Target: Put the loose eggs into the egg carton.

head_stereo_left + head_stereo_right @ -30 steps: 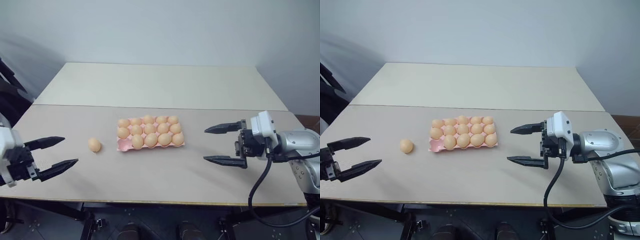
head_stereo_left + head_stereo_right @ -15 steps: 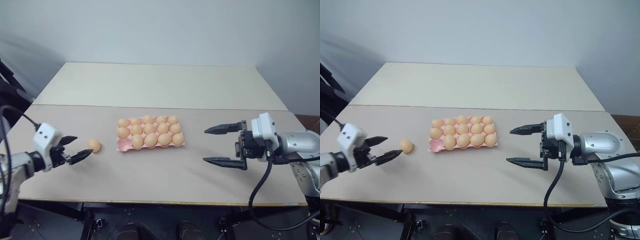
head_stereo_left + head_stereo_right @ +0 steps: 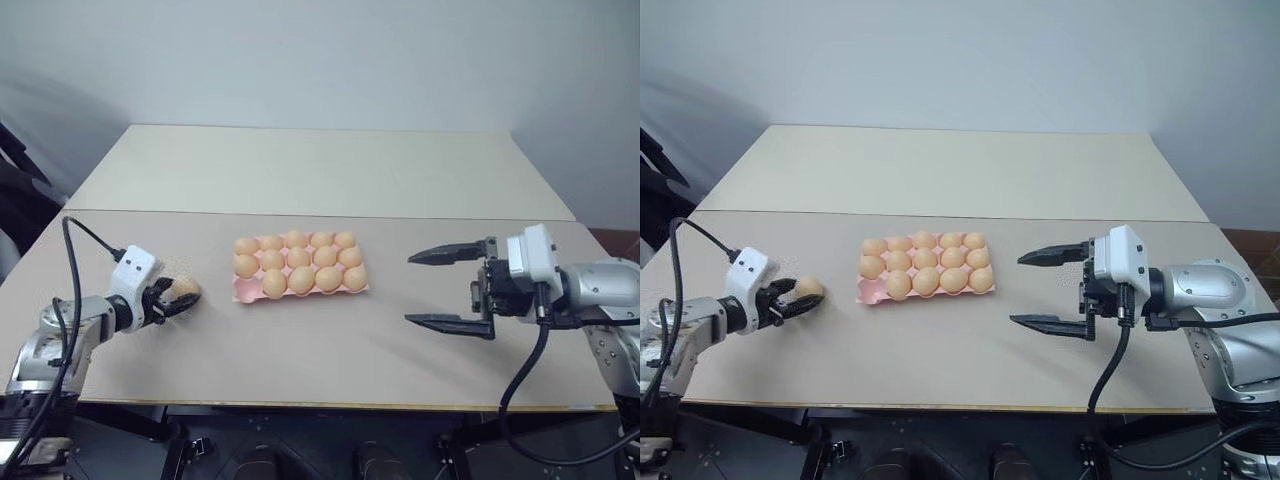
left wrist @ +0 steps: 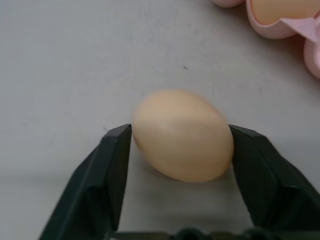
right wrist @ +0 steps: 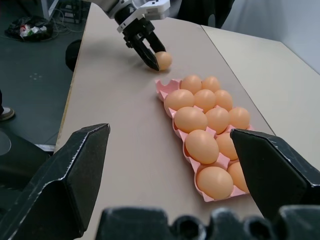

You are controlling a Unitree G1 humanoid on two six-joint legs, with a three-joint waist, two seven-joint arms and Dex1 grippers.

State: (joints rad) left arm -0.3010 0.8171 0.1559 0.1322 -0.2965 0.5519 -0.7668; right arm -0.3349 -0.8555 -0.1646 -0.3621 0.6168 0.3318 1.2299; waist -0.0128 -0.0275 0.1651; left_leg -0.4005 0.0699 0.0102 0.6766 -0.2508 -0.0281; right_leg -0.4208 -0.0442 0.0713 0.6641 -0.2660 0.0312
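- The left gripper [image 4: 181,137] has its two black fingers pressed against both sides of the loose egg [image 4: 183,134], which rests on the matte beige table [image 3: 300,345] just left of the carton.
- The egg is smooth, oval, light orange-tan.
- The egg carton [image 3: 300,265], pale pink moulded tray, holds fourteen eggs; its near-left cup is empty.
- The right gripper [image 3: 448,288] hangs spread wide, empty, right of the carton.

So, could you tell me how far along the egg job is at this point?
Nearly done. The carton holds fourteen eggs, with one cup empty at its near left corner. In hand: the left gripper has its fingers against both sides of the last loose egg, which lies on the table left of the carton. Left: lift it and seat it in that cup. The right gripper hangs open.
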